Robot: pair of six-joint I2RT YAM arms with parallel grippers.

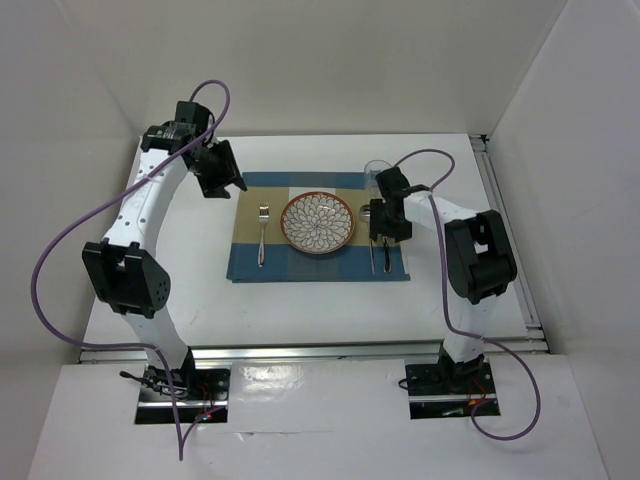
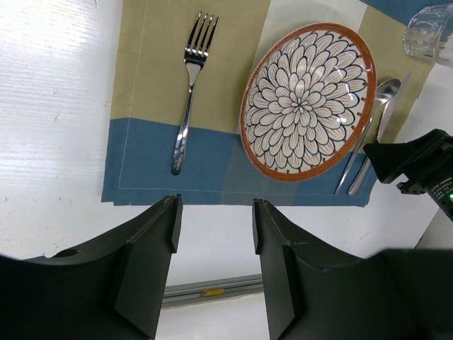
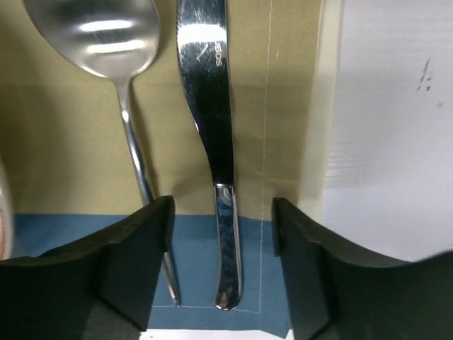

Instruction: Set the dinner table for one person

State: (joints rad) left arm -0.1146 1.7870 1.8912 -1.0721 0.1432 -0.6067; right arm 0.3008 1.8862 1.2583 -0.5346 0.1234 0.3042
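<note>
The big white tabletop [image 1: 300,310] lies under everything, in front of both arms. On it sits the blue and tan placemat [image 2: 148,156]. The fork [image 2: 187,92] is on the left side of the mat, the flower plate [image 2: 304,99] is in the middle, and the spoon [image 3: 117,35] and knife [image 3: 212,106] lie side by side on the right. A glass [image 2: 428,32] stands at the far right corner of the mat.

The right gripper [image 3: 219,205] is low over the knife handle. Its jaws are apart and hold nothing. The knife lies flat between the fingers [image 3: 134,241] with a gap on each side. The left gripper [image 2: 214,212] hangs high by the far left corner of the mat, also spread wide and empty.

The setting looks almost done, so the risk now is making a mess of it. The spoon's thin handle runs right beside one finger. If the right gripper slides sideways before it goes up, it could push the spoon or knife crooked. The glass stands close behind the right arm, so a swing backward could tip it over. A straight lift looks safest.
</note>
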